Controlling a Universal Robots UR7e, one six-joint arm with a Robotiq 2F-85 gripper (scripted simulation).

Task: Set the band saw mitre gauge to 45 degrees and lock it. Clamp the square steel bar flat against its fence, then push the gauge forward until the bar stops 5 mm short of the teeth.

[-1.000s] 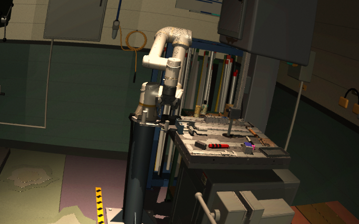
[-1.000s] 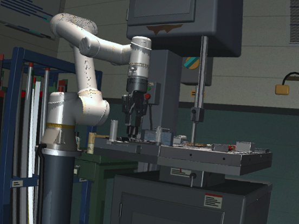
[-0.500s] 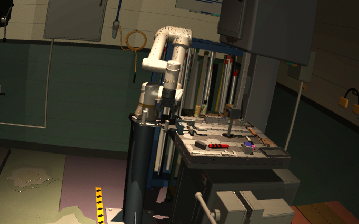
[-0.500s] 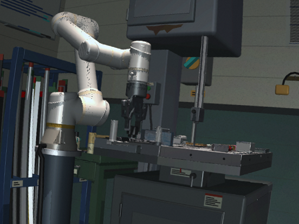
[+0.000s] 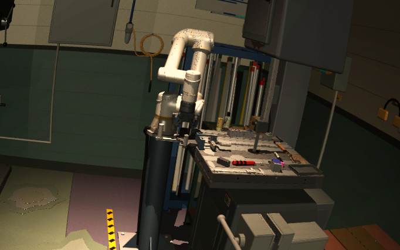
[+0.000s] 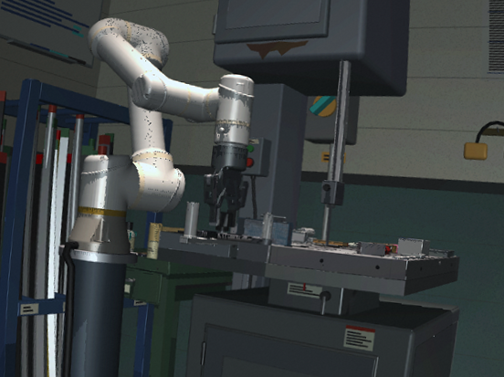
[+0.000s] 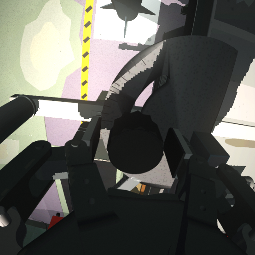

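The mitre gauge's black lock knob [image 7: 134,142] is partly hidden by my fingers in the side cameras; it sits on the gauge's grey protractor head [image 7: 185,88], whose degree scale curves off to the left. The gauge stands at the near-left edge of the band saw table [image 5: 253,159], and its blue fence [image 6: 261,229] faces the blade [image 6: 325,224]. I cannot make out the square steel bar for certain among the parts on the table. My gripper [image 7: 133,145] points straight down over the knob, one finger on each side of it, and it is open.
A rack of metal bars [image 5: 235,88] stands behind the table. A red-handled tool [image 5: 243,162], a purple-topped block [image 5: 276,164] and a dark tray [image 5: 305,169] lie on the table's near side. The saw's upper housing [image 6: 310,27] hangs over the table.
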